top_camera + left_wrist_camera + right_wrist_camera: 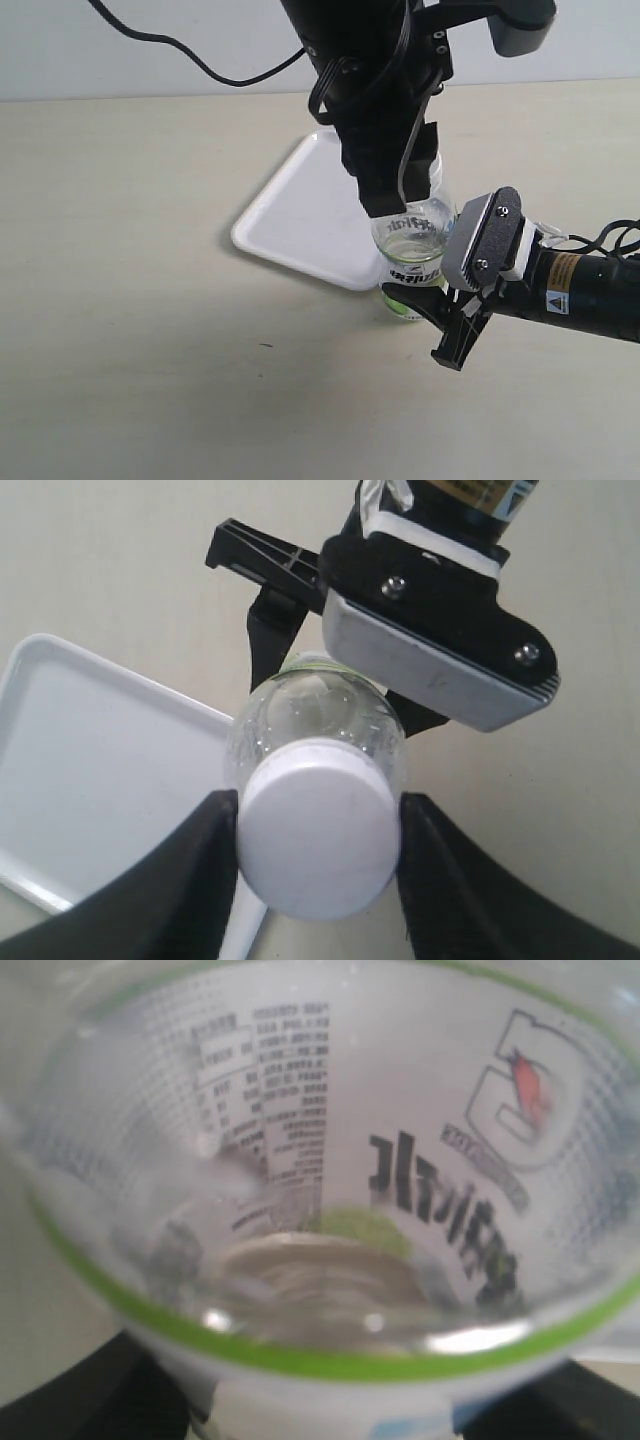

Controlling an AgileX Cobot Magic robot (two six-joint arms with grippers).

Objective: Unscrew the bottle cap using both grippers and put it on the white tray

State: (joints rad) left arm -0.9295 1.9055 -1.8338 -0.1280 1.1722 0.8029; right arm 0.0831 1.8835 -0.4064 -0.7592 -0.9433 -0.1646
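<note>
The bottle [411,246] stands upright on the table, just off the near right corner of the white tray [297,212]. My left gripper [399,203], all black, comes down from above and hides the neck in the exterior view. In the left wrist view the bottle cap [318,842] sits on the bottle [300,712], and both black fingers [196,872] press its sides. My right gripper [432,298], with its grey screwed plate [432,652], is shut on the bottle's lower body. The label [420,1185] fills the right wrist view, with a dark finger [85,1392] at each side.
The tray [90,770] lies bare, left of the bottle and behind it. A black cable [200,66] hangs across the back wall. The right arm [590,290] stretches in low from the right edge.
</note>
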